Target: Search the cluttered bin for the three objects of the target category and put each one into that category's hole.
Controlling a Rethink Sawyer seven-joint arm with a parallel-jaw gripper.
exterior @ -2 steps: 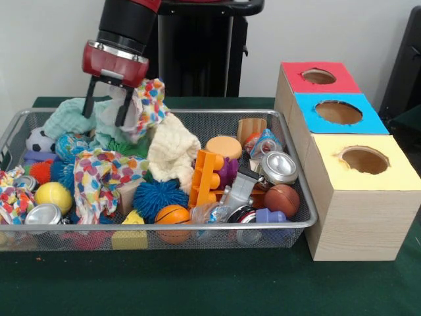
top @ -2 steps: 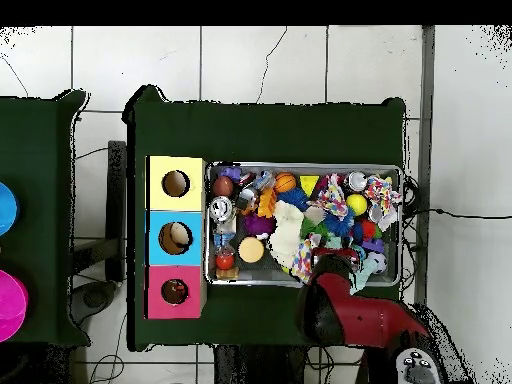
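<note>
While your open gripper (exterior @ -2 steps: 105, 108) hangs beside the patterned cloth (exterior @ -2 steps: 148, 105) above the wire bin (exterior @ -2 steps: 299, 197), cream cloth (exterior @ -2 steps: 172, 151) and spiky balls (exterior @ -2 steps: 160, 197) crowd beneath.

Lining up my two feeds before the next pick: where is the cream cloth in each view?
Front view: the cream cloth lies mid-bin, just right of the gripper.
Overhead view: the cream cloth sits in the bin's middle, up and left of the gripper's red wrist.
Shared landmark: the round tan disc, beside the cloth on the side toward the holed boxes.
</note>
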